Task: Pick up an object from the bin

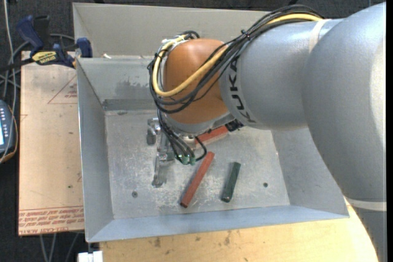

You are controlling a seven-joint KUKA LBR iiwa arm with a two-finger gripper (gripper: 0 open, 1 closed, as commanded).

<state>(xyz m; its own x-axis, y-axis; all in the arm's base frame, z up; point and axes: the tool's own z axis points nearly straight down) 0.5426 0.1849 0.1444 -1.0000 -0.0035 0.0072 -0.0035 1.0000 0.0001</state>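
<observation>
Low in the middle of the frame, my hand (159, 179) comes down below the orange cover (187, 80) of my wrist to the grey floor of the bin (126, 132), and I cannot tell from this angle whether it is clenched or released; nothing shows in its grip. Just to its right, apart from it, lies a reddish-brown stick (196, 180), slanting from upper right to lower left, with its upper end close under my wrist cables. Further right lies a dark green stick (230, 181), a little shorter and nearly upright in the frame, clear of the first one. A second reddish piece (215, 134) pokes out from under my arm above them. I judge the reddish-brown stick the nearest pick: it looks slim, stiff and light, probably smooth enough to roll or slip on the metal floor. I would take it across its narrow width near the middle of its length, where open floor lies on both sides, so it hangs level and does not pivot out when lifted.
</observation>
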